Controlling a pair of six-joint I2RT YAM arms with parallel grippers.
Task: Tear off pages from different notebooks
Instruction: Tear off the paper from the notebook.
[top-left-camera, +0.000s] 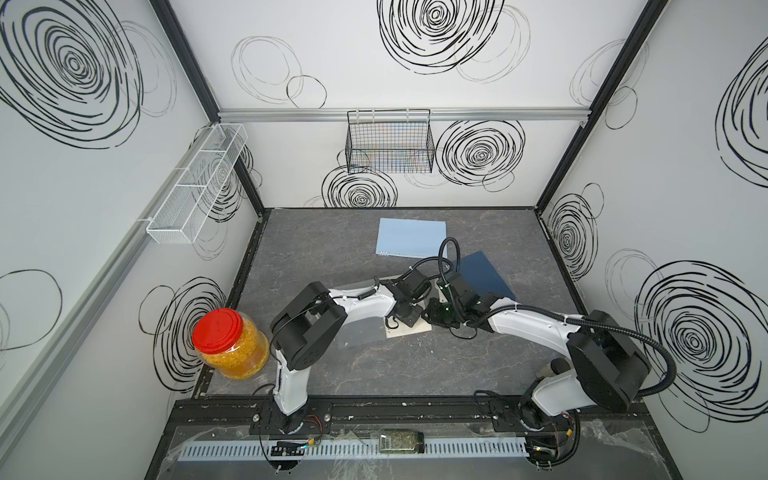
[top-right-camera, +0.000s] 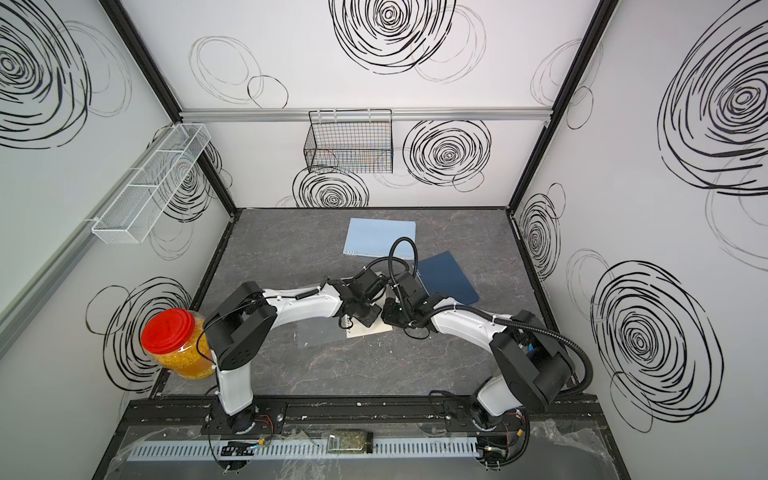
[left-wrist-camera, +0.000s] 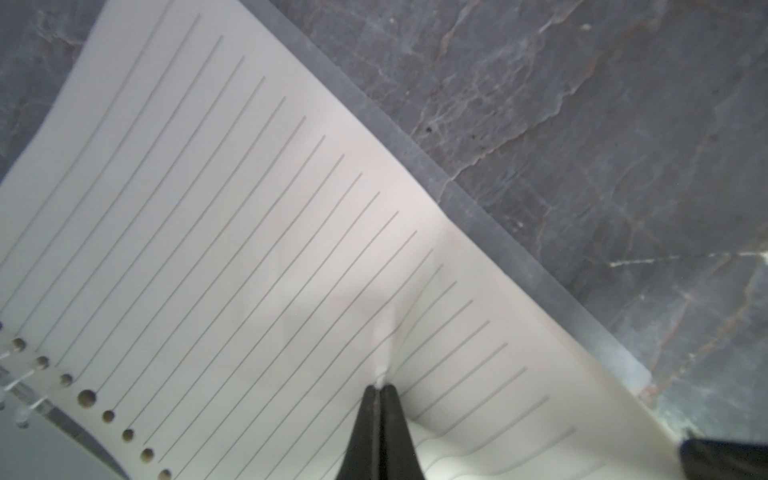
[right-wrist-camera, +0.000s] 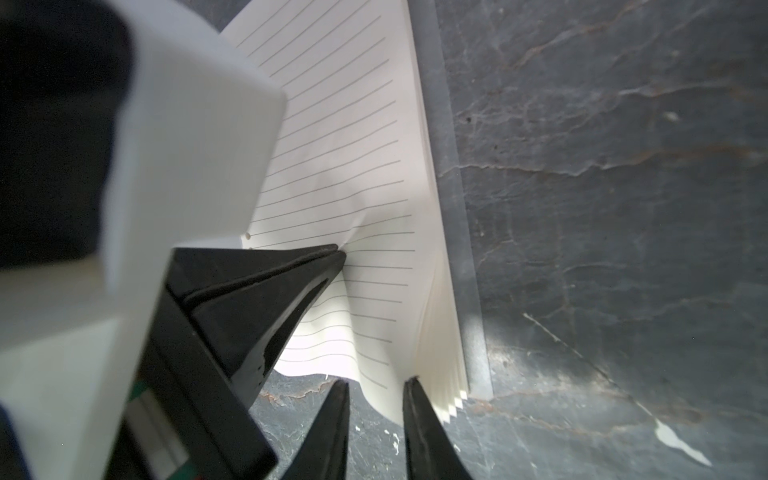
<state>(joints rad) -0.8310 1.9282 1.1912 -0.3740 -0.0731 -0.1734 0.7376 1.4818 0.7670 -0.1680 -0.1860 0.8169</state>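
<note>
While the left hand (left-wrist-camera: 379, 390), clenched, presses its tips on the top page (left-wrist-camera: 249, 208) of the open notebook (top-left-camera: 411, 329) to pin it to the tabletop (top-left-camera: 415, 374), the right hand (right-wrist-camera: 377, 380) is released, jaws straddling that page's lifted edge, probably to grip and tear.

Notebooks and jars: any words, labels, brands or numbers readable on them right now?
No text can be read anywhere.
lined page: ruled lines only, no writing.
light-blue notebook, navy notebook: plain covers.
red-lidded jar: no label visible.
small jar on the front rail: any print too blurred to read.
</note>
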